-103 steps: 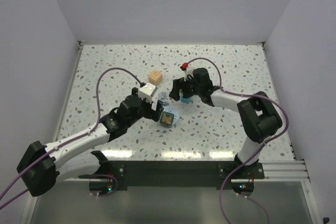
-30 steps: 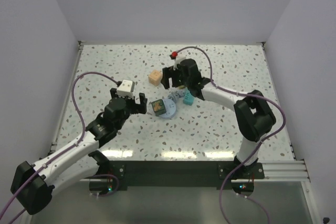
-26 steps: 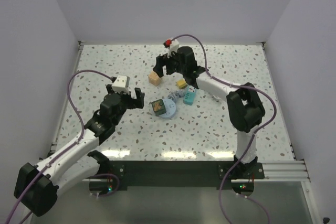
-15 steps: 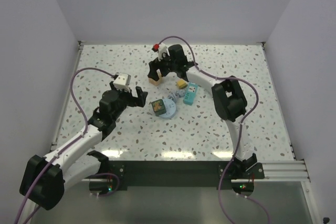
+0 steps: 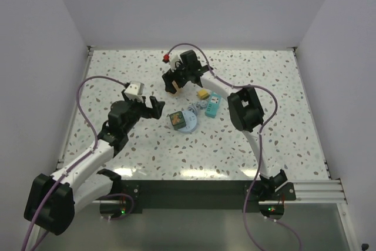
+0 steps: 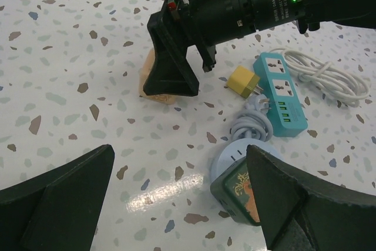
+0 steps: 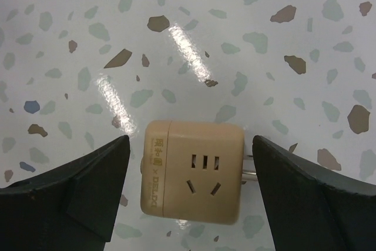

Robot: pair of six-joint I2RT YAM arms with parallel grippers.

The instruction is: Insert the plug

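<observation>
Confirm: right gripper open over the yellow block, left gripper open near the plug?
Wrong block. The right wrist view shows the right gripper open over the tan cube, not the yellow block, which lies by the teal strip. The left gripper is open near the plug, as you said.

Top camera overhead, far; wrist cameras close; all share tan cube [image 7: 194, 171].

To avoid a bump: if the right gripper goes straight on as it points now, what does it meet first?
Probably the tan cube, straight ahead of the right gripper between its open fingers; the gap to it is unclear.
</observation>
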